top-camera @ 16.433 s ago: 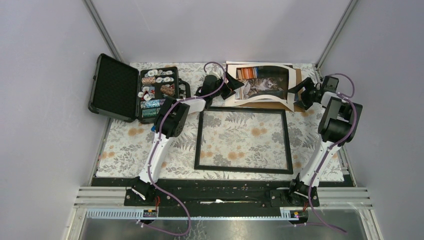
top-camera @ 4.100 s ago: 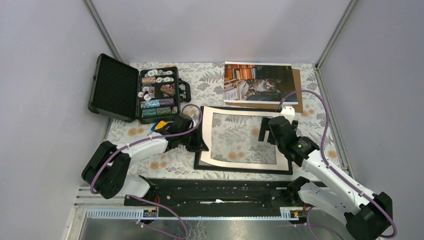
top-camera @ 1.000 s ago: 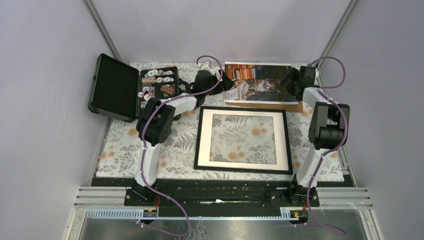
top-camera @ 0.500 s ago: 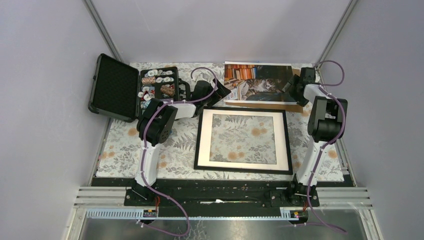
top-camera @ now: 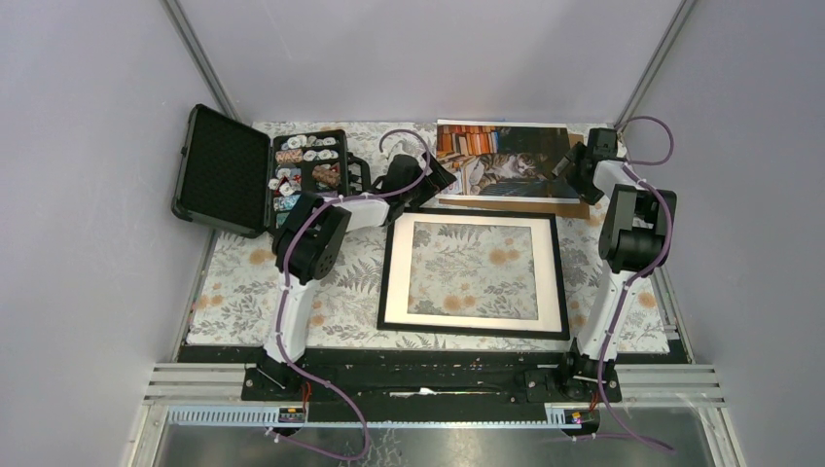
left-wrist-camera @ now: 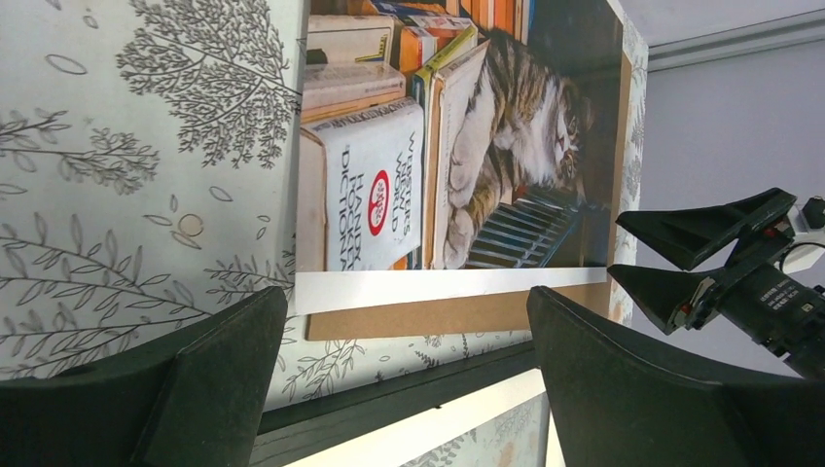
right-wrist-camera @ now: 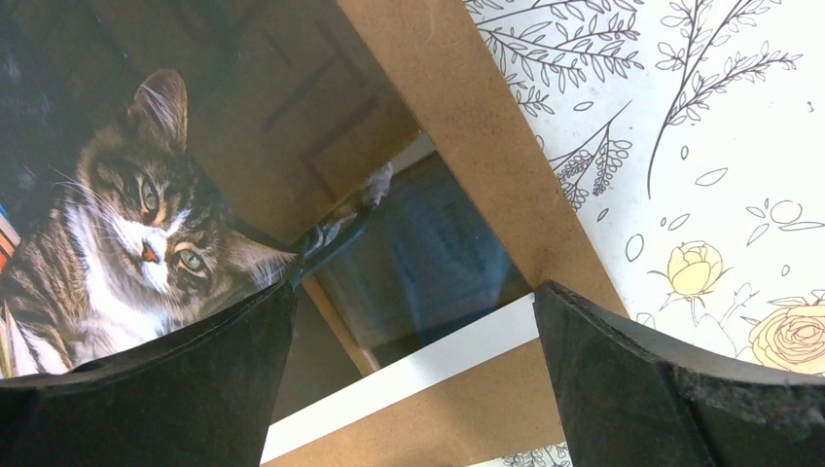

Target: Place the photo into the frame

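Note:
The photo (top-camera: 501,161), a tabby cat among coloured books, lies flat on a brown backing board (top-camera: 574,208) at the table's far edge. It also shows in the left wrist view (left-wrist-camera: 457,146) and the right wrist view (right-wrist-camera: 146,224). The black frame (top-camera: 474,268) with a cream mat (top-camera: 399,282) inside lies at the table's middle. My left gripper (top-camera: 440,182) is open and empty at the photo's near left corner. My right gripper (top-camera: 566,167) is open and empty at the photo's right edge. In the wrist views each gripper's jaws stand wide, over the photo's white border.
An open black case (top-camera: 258,180) with poker chips stands at the far left. The floral tablecloth (top-camera: 253,282) covers the table. Grey walls close in on the back and both sides.
Over the last second both grippers have moved toward the photo's near corners. The photo, the board and the frame have not moved.

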You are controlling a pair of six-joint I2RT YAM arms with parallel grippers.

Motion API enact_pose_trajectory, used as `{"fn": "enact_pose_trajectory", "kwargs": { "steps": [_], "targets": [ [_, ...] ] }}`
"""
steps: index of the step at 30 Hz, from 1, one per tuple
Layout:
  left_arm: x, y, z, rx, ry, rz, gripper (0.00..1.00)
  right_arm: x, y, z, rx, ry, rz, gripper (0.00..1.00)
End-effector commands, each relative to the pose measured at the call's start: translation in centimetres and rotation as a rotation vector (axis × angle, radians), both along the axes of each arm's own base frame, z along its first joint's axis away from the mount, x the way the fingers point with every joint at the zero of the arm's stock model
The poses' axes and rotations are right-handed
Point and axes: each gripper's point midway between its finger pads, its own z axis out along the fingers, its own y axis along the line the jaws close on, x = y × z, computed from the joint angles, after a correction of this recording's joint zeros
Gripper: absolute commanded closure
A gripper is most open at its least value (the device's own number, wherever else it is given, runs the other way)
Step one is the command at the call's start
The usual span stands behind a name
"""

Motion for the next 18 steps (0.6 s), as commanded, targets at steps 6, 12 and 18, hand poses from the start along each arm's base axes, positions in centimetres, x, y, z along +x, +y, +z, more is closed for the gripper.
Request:
{"fn": "enact_pose_trajectory", "kwargs": {
  "steps": [6, 12, 18],
  "targets": [
    [1.5, -1.0, -1.5, 0.075, 0.044, -0.012, 0.01, -0.5, 0.3, -1.7, 0.024, 0.054, -0.007, 0.0],
    [1.6, -1.3, -0.9, 0.068, 0.018, -0.031, 0.01, -0.5, 0.5, -1.8, 0.032, 0.054, -0.003, 0.0],
    [1.0, -2.3, 2.8, -0.118, -0.14, -0.117, 0.17, -0.5, 0.7, -2.1, 0.043, 0.057, 0.002, 0.0]
  ]
}}
